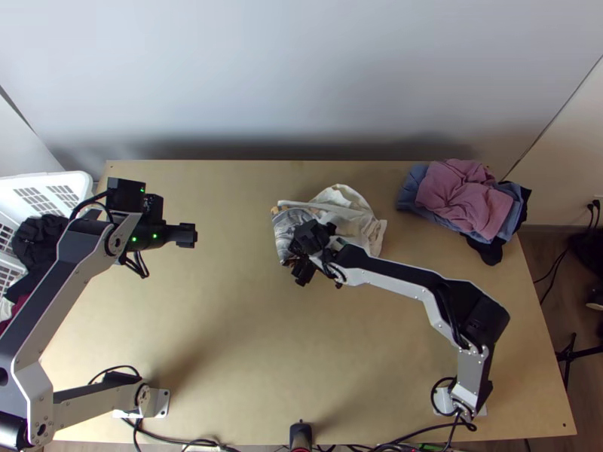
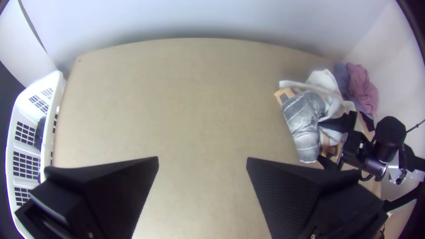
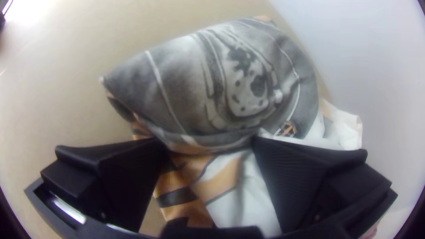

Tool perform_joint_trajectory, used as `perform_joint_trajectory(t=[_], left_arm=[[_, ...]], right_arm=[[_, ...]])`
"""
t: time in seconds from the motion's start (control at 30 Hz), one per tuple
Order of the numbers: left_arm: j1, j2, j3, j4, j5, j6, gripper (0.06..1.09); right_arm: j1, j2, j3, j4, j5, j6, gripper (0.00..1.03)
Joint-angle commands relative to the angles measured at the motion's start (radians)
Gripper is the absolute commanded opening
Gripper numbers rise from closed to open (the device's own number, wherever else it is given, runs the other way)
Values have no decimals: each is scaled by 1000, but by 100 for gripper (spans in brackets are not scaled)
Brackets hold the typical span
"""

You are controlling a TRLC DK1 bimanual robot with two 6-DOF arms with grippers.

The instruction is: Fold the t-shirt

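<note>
The t-shirt (image 1: 345, 212), white with a grey and orange print, lies bunched near the middle of the table's far half. My right gripper (image 1: 303, 264) is over its near left part; in the right wrist view the right gripper (image 3: 210, 144) has its fingers wide apart, with the grey printed part (image 3: 199, 84) of the shirt beyond and cloth between them. My left gripper (image 1: 188, 235) is over the table's left side, away from the shirt; in the left wrist view the left gripper (image 2: 202, 161) stands open above bare wood, the shirt (image 2: 305, 119) off toward the right arm.
At the table's far right lies a pile of pink cloth (image 1: 460, 197) on blue and black cloth. A white basket (image 1: 53, 188) with dark clothes stands beyond the left edge, partly behind the left arm. Bare wood (image 1: 234, 339) stretches between the arms.
</note>
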Motion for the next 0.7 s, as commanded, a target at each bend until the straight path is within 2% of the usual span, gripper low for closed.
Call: perform_joint_trajectory(t=[0.0,0.03,0.1,0.13,0.37,0.57,0.67], left_arm=[[1,3,-3,1,2,-6,103],[1,3,-5,1,2,-8,103],[1,2,-7,1,2,-9,103],[-1,2,-8,1,2,-9,103],[-4,2,-10,2,3,-14,103],[-22,5,-10,5,8,-29,103],[-32,5,-10,7,8,-31,103]], right_arm=[[-8,47,34,-7,5,9,53],[-8,53,36,-7,5,10,43],[-10,59,39,-7,5,9,10],[-10,61,39,-7,5,9,3],[-39,-10,14,-7,5,38,3],[-128,-125,27,-9,3,95,3],[-168,-179,53,-33,-2,96,3]])
